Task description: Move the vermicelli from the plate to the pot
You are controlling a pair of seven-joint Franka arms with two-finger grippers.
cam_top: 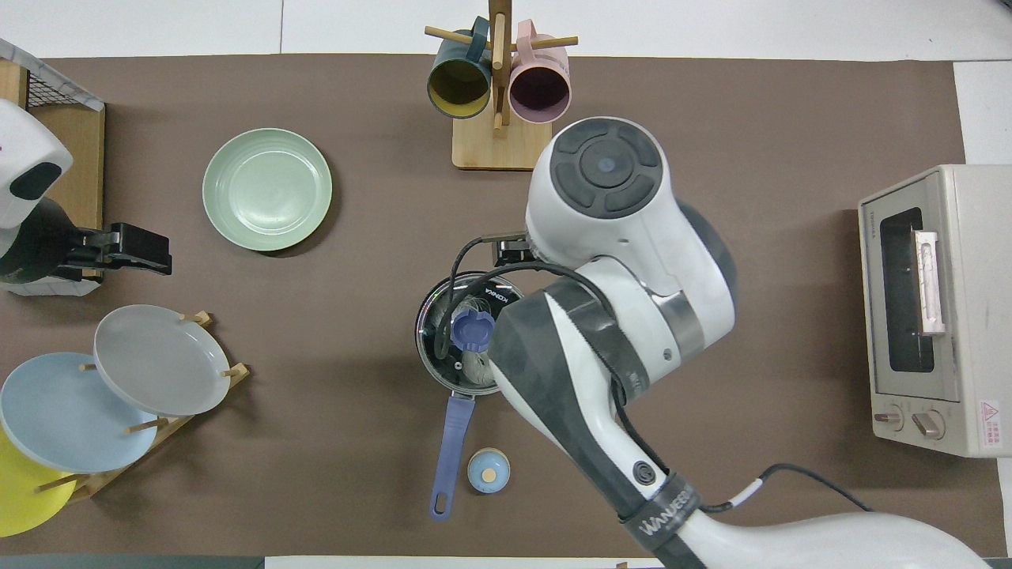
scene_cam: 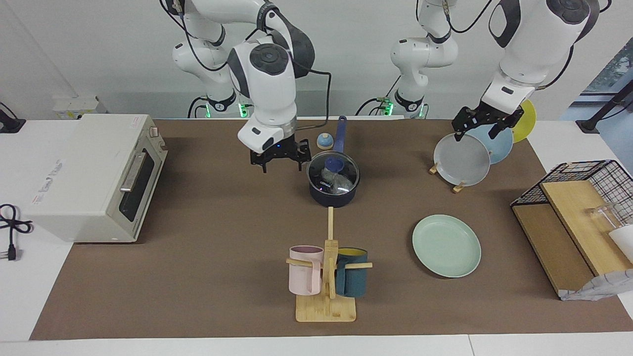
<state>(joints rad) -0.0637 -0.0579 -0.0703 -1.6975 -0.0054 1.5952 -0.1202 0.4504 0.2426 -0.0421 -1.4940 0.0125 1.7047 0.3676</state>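
Note:
The vermicelli [scene_cam: 338, 184] lies in the pot [scene_cam: 331, 198], a dark navy saucepan in the middle of the table with its long blue handle [cam_top: 451, 450] pointing toward the robots. A glass lid with a blue knob [scene_cam: 335, 163] covers the pot [cam_top: 423, 348], and the strands [cam_top: 474, 367] show through it. The mint-green plate [scene_cam: 446, 245] is bare, farther from the robots and toward the left arm's end. My right gripper [scene_cam: 282, 167] hangs open and empty over the mat beside the pot, toward the right arm's end. My left gripper [scene_cam: 475, 134] waits open over the plate rack.
A small light-blue dome [scene_cam: 324, 142] sits by the pot's handle. The rack [scene_cam: 457, 188] holds grey, blue and yellow plates. The mug tree [scene_cam: 326, 277] carries a pink and a teal mug. An oven [scene_cam: 94, 175] stands at the right arm's end, a wire basket [scene_cam: 578, 170] at the left arm's end.

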